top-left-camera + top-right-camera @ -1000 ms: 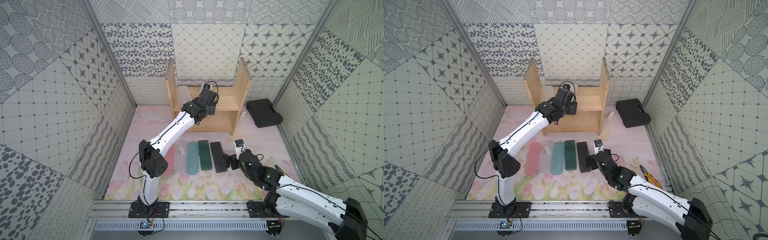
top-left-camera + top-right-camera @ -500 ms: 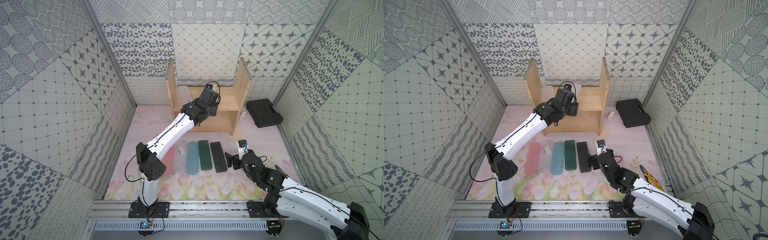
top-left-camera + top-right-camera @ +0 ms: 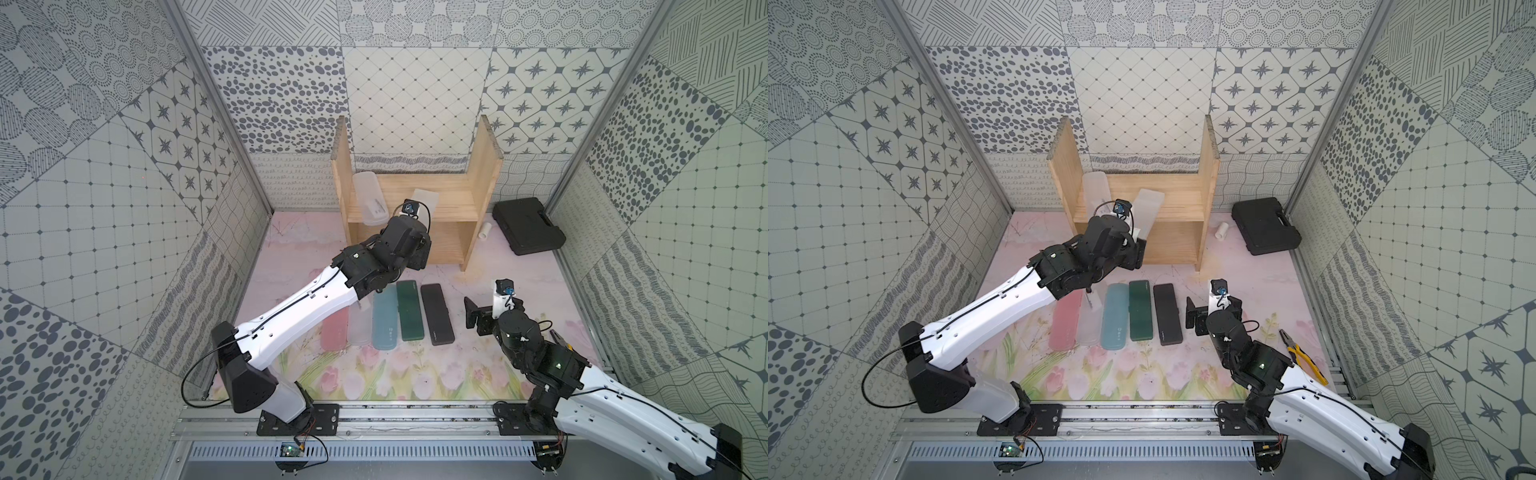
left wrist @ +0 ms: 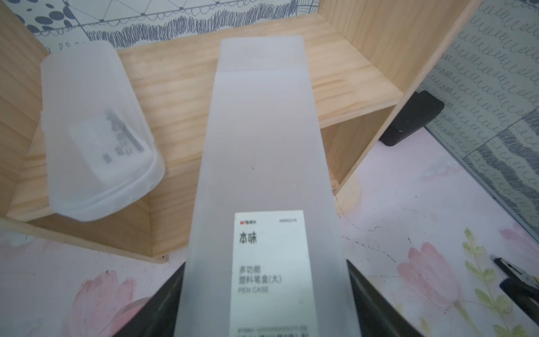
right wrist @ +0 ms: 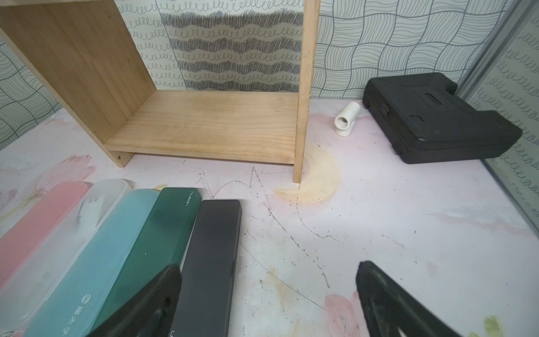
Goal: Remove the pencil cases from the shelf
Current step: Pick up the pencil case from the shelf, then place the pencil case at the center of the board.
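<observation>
- Clamping the labelled end of a frosted clear case (image 4: 262, 146), the left gripper (image 4: 265, 280) holds it slanted at centre frame in both top views, with its far end over the upper board of the shelf (image 3: 484, 187).
- A second frosted case (image 3: 368, 199) rests on that board beside the shelf's left panel, overhanging the front edge.
- Below the shelf, a pink case (image 3: 334, 332), clear case (image 3: 359, 328), light blue case (image 3: 385, 320), dark green case (image 3: 409, 309) and black case (image 3: 436, 313) lie side by side on the mat (image 3: 374, 374).
- The right gripper (image 5: 268, 271) hovers spread wide and empty, just right of the black case.
</observation>
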Robot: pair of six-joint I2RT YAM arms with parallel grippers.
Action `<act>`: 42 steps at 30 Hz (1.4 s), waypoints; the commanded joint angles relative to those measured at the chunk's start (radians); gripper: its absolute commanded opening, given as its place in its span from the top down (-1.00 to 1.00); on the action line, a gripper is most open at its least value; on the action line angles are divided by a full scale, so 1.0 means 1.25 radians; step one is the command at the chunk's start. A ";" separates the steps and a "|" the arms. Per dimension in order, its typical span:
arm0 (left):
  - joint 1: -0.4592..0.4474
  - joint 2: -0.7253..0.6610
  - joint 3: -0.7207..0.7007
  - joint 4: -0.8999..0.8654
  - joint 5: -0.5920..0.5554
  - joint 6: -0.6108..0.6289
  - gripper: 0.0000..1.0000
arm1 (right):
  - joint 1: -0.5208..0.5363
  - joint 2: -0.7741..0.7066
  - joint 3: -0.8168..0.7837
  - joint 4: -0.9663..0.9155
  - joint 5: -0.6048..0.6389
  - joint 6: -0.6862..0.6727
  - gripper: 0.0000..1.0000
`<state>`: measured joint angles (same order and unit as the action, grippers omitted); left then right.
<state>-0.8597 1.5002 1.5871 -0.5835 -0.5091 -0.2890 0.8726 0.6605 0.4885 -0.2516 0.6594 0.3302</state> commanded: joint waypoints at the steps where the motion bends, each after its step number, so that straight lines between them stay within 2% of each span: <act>1: -0.047 -0.100 -0.132 0.085 -0.046 -0.088 -0.40 | -0.005 -0.013 0.008 -0.006 0.045 0.017 -0.97; 6: -0.098 -0.150 -0.249 0.103 -0.068 -0.145 -0.39 | -0.006 -0.014 0.037 -0.026 0.085 0.031 -0.97; 9: -0.135 -0.163 -0.313 0.162 -0.088 -0.172 -0.37 | -0.005 -0.015 0.038 -0.035 0.109 0.030 -0.97; 20: -0.280 -0.103 -0.437 0.374 -0.199 -0.203 -0.37 | -0.018 -0.043 0.078 -0.039 0.175 0.007 -0.97; 25: -0.311 -0.001 -0.418 0.424 -0.221 -0.230 -0.39 | -0.023 -0.068 0.101 -0.068 0.195 0.018 -0.97; 34: -0.324 0.195 -0.359 0.549 -0.192 -0.289 -0.38 | -0.025 -0.123 0.142 -0.111 0.230 0.045 -0.97; 42: -0.346 0.346 -0.267 0.566 -0.254 -0.375 -0.37 | -0.024 -0.180 0.142 -0.116 0.258 0.038 -0.97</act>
<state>-1.2755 1.8549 1.1973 0.0105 -0.7387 -0.6521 0.8448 0.4549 0.6483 -0.4004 0.9527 0.3706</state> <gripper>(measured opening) 0.757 0.983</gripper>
